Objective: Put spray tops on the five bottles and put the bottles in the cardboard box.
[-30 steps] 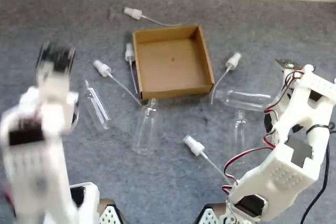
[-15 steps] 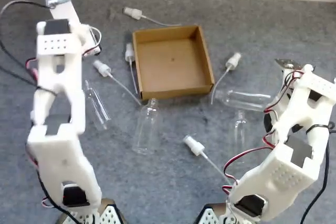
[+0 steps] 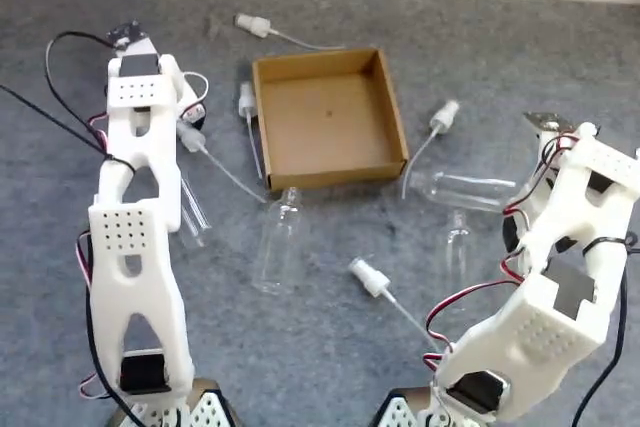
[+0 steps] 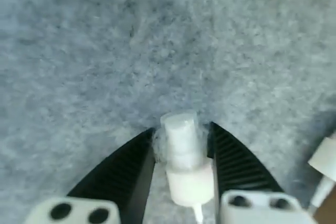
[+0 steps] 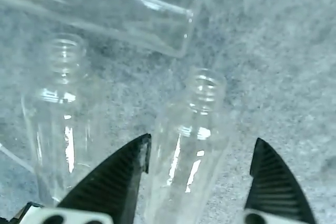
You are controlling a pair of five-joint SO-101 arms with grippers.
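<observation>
Black fingers (image 4: 128, 171) of the left tool (image 4: 181, 128) stand a little apart, set close on either side of a white spray top (image 4: 185, 163) lying on the grey counter (image 4: 105, 51). One finger looks to touch the cap and the other leaves a thin gap, so the tool is released, not clenched. In the high view this spray top (image 3: 192, 130) lies just left of the cardboard box (image 3: 330, 179), its thin tube running toward the box's near corner. The left arm (image 3: 130, 247) stretches beside it and covers part of a slim bottle (image 3: 197, 225).

The right tool (image 5: 202, 144) is spread wide around a clear bottle (image 5: 191, 145) that lies on the counter with its open neck pointing away from the wrist; the tool is not gripping it. A second bottle (image 5: 55, 114) lies just beside it, parallel, and a third bottle (image 5: 115, 9) lies crosswise past both necks.

The box sits at mid-counter, open side up. A far spray top (image 3: 253, 24) lies beyond its far left corner, a side spray top (image 3: 247, 100) lies against its left wall, a right spray top (image 3: 445, 114) lies off its right wall, and a near spray top (image 3: 368, 276) lies well in front. A front bottle (image 3: 278, 242) lies just before the near wall, neck toward it.
</observation>
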